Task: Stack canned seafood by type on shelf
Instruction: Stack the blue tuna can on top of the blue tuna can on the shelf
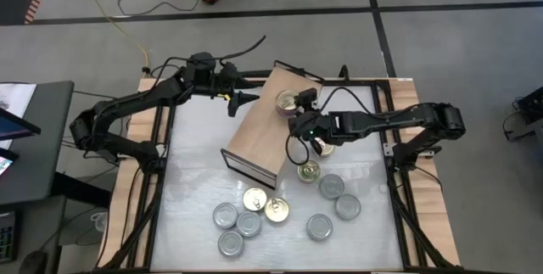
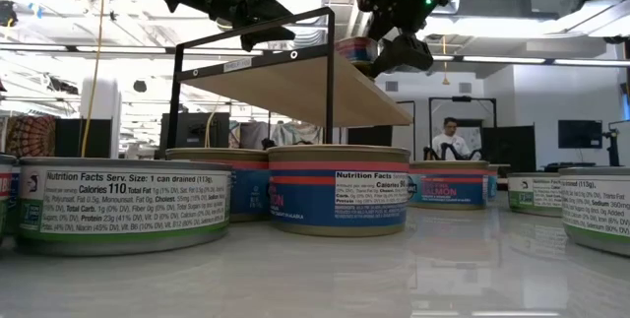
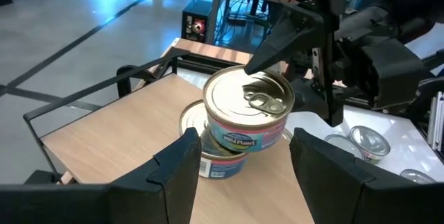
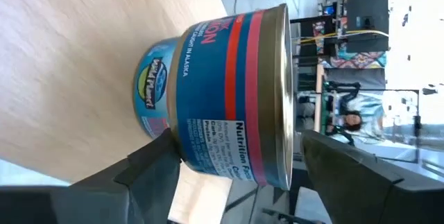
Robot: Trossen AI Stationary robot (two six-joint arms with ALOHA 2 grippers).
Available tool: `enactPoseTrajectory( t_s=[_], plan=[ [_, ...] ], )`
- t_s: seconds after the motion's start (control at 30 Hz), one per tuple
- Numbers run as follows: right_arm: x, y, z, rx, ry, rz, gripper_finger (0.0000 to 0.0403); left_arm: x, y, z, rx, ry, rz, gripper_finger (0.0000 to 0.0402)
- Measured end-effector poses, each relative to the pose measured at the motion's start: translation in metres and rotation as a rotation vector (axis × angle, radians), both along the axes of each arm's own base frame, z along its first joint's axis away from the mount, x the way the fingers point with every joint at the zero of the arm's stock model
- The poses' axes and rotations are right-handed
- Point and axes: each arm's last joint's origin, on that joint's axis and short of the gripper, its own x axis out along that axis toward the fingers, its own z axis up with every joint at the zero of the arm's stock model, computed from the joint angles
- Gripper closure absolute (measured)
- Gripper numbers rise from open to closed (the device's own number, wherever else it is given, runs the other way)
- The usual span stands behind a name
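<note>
The right hand (image 1: 303, 109) stands open around the top can (image 3: 248, 109) of a two-can stack, fingers on either side, above centre in the high view. The stack sits on the shelf (image 1: 265, 134). The left hand (image 1: 242, 98), open and empty, hovers beside it. Other cans (image 1: 251, 212) lie on the tabletop (image 1: 195, 181) below.

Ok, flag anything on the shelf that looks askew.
The top salmon can sits off-centre on the can beneath it, overhanging one side on the shelf. The open right pincer straddles it.
</note>
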Motion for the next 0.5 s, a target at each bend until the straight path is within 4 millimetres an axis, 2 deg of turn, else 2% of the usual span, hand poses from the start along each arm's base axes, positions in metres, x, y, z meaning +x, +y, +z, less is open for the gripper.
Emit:
enactPoseTrajectory(
  t_s=[0.5],
  plan=[
    [-0.0011, -0.0097, 0.0052, 0.045, 0.01, 0.009, 0.0074, 0.0, -0.001, -0.0007, -0.03, 0.0, -0.026, 0.0191]
  ],
)
